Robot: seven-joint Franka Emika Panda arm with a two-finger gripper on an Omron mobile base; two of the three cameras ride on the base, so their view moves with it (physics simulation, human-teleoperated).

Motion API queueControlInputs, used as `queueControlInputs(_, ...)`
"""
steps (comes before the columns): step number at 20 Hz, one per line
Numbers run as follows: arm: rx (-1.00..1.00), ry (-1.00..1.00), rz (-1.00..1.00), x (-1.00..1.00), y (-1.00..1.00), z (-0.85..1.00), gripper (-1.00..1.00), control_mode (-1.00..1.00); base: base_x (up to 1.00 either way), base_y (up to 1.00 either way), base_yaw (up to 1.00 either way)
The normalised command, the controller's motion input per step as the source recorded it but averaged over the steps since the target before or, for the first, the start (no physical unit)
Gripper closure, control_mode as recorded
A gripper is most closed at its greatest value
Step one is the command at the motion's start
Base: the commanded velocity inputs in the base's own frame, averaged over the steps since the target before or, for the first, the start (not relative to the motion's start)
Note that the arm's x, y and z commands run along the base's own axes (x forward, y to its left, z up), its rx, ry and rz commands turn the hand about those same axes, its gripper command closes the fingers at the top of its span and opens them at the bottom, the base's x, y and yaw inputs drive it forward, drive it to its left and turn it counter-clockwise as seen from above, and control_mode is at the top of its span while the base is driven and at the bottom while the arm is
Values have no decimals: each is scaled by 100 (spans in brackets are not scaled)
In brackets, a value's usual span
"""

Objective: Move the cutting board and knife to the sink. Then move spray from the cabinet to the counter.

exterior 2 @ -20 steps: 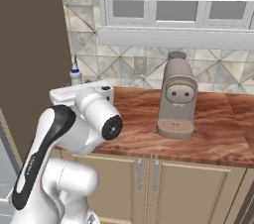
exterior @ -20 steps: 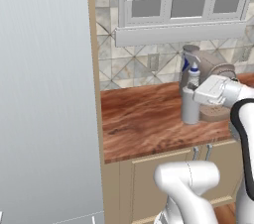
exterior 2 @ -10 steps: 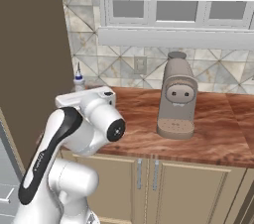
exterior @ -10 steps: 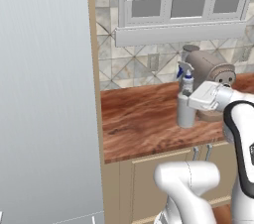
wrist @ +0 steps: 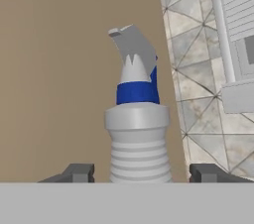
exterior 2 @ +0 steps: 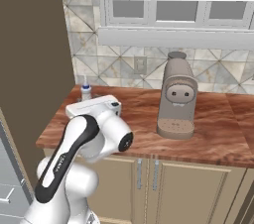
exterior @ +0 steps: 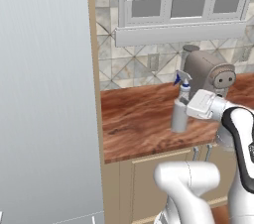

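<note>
Over the preceding second the spray (exterior: 179, 111) travelled leftward along the counter (exterior: 139, 119), drawing clear of the coffee machine (exterior: 208, 72) and sinking toward the wood. The gripper (wrist: 140, 172) flanked the bottle's ribbed body, fingers (wrist: 79, 172) set wide on either side; whether they touched it could not be told. Released above the surface or off plumb, the tall bottle could topple.

Carrying the spray (exterior: 179, 109) leftward over the counter (exterior: 134, 119), away from the coffee machine (exterior: 210, 73) it overlapped a second ago. Swinging the wrist further out over the wood in the right base view, with most of the bottle still hidden there.
</note>
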Motion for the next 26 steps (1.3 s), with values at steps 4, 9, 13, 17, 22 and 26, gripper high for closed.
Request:
queueControlInputs(4,8,-2,-1,26,6,-47,100,-100,0,0,0)
queueControlInputs(9,2,0,-2,26,5,-20,100,-100,0,0,0)
queueControlInputs(13,0,0,-3,18,7,0,100,-100,0,0,0)
queueControlInputs(17,0,0,-2,6,10,-1,100,-100,0,0,0)
queueControlInputs(22,0,-5,-2,10,10,-20,100,-100,0,0,0)
queueControlInputs(26,0,-5,-3,14,14,-41,100,-100,0,0,0)
